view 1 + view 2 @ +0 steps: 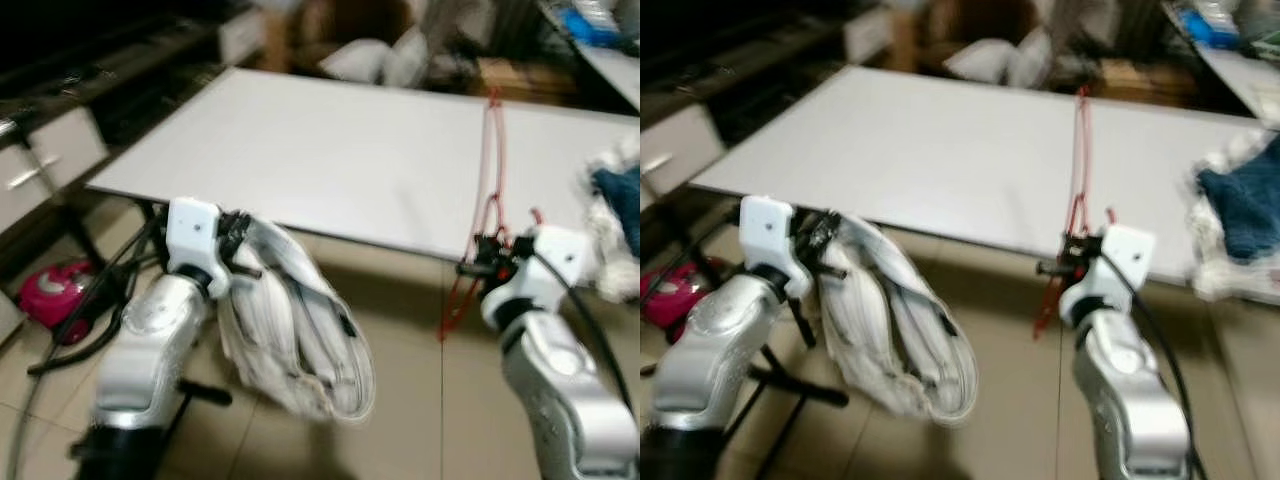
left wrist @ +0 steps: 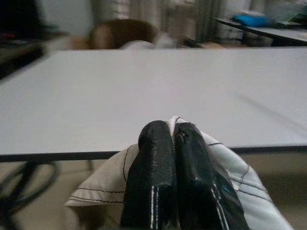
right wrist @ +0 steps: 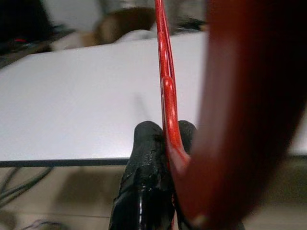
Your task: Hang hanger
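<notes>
A thin red wire hanger [image 1: 491, 200], glossy and narrow, stands edge-on in the right gripper [image 3: 165, 139], whose black textured fingers [image 3: 146, 163] are pressed together on the wire at the near edge of a broad, smooth white table [image 1: 320, 160]. The hanger's upper part runs out over the tabletop; its lower part drops below the edge. In the right wrist view a blurred red bar close to the lens hides much of the scene.

The left gripper [image 2: 171, 132] is clamped on a soft white garment [image 1: 295, 330] with dark stitched seams, which hangs in limp folds below the table edge over the tiled floor. A crumpled blue and white cloth [image 1: 1240, 215] lies on the table's right side, partly cut off. A pink object [image 1: 55, 295], too blurred to identify, sits on the floor at left among dark cables.
</notes>
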You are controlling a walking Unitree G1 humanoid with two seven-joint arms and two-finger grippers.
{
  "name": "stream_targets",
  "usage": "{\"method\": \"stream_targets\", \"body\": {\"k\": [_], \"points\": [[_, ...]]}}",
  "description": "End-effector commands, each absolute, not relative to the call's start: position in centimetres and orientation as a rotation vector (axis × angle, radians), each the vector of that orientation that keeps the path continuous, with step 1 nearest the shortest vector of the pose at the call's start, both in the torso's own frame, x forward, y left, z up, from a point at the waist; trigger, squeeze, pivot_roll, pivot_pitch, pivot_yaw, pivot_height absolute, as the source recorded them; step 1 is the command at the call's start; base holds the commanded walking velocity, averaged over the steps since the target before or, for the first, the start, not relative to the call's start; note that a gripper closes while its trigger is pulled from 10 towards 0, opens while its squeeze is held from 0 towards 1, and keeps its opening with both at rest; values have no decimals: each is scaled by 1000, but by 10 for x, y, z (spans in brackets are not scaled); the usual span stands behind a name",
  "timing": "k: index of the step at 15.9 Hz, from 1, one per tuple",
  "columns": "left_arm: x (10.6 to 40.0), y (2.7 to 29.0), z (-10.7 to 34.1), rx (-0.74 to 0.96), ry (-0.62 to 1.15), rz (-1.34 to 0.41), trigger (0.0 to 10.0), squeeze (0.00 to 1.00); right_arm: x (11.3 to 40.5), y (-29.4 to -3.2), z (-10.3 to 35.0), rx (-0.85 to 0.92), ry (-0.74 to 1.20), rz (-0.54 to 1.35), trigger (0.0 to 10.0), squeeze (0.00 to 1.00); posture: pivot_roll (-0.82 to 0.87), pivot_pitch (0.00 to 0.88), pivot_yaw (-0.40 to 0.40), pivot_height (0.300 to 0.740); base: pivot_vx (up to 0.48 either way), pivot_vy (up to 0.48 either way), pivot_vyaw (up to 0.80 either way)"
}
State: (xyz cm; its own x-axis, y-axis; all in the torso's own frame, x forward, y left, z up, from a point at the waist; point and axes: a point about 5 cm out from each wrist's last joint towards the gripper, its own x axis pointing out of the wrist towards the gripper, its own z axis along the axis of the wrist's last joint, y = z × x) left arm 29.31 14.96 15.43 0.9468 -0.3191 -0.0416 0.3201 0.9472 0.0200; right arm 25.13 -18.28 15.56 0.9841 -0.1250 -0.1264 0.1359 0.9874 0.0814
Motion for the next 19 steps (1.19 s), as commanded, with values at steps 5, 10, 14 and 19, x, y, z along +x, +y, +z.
{"method": "stream_targets", "body": {"k": [5, 10, 14, 19], "points": [[299, 157, 174, -49, -40, -248, 10000, 0, 254, -178, 157, 104, 129, -89, 10000, 0, 9, 0, 2, 740, 0, 0, -480], [301, 163, 181, -35, -84, -249, 10000, 0, 258, -170, 159, 64, 125, 36, 10000, 0, 15, 0, -8, 740, 194, 0, 0], [302, 162, 184, -24, -94, -249, 10000, 0, 262, -168, 162, 45, 115, 86, 10000, 0, 17, 0, -11, 740, 398, 0, -527], [306, 173, 192, -2, -108, -214, 10000, 0, 252, -164, 186, -25, 36, 465, 10000, 0, 21, 0, -9, 740, 405, 0, 0]]}}
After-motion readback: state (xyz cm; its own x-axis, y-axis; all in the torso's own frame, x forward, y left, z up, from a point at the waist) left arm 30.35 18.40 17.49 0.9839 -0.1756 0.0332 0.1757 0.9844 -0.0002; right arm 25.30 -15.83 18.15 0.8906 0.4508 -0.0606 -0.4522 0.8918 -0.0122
